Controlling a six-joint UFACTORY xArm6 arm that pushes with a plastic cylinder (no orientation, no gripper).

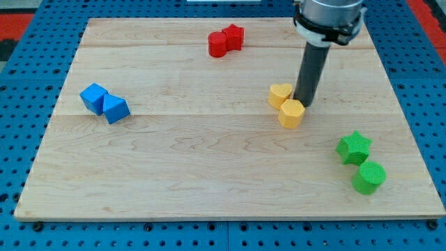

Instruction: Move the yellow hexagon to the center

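Rod descending from the worktop's (209, 174) far edge, right of middle, dark and straight, under a grey collar. My tip (304, 105) planted on the wood just to the view's right of the two yellow pieces, close against both, wedged at the notch where they meet; actual contact too fine to tell. No jaws on this arm, only the bare rod, so nothing spread, pressed together or pinching.

Yellow hexagon (292, 113) lying right of the worktop's middle, about halfway between far and near edges, nearer the right edge than the left. Yellow heart (281, 93) touching it on the far-left side, the pair forming one small cluster.

Two red blocks (226, 40) pressed together near the far edge, roughly midway along it, shapes hard to make out. Blue cube (93, 96) and blue triangular block (116, 109) touching, close to the left edge, about halfway down it. Green star (354, 146) toward the near right corner, with green cylinder (368, 177) just below it, nearer the corner, almost touching.
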